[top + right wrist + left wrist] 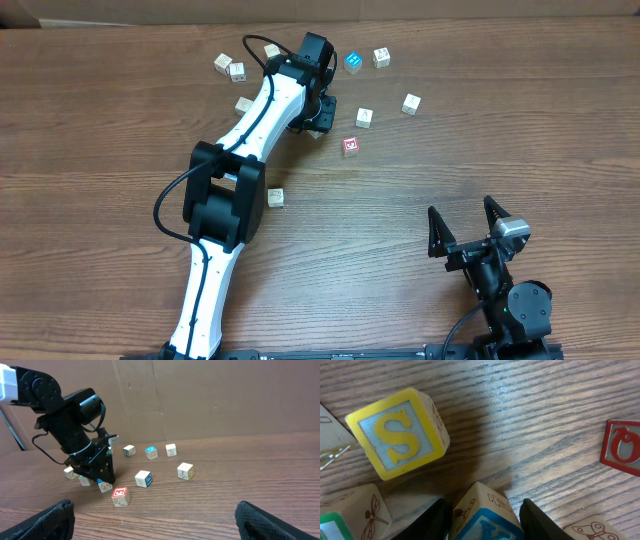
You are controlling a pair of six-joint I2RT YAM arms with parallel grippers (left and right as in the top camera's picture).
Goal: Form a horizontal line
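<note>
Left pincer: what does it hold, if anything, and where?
Blue-faced cube sits inside the left pincer, flanked at opposite corners; whether gripped cannot be told.

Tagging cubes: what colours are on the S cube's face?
S cube: yellow letter on pale blue, yellow border; shows best in the left wrist view.

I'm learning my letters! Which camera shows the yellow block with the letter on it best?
The left wrist view. The yellow block fills much of the picture there, with its S face whole and sharp. In the overhead and right wrist views it is too small for me to pick out, and it may be hidden by the left arm.
</note>
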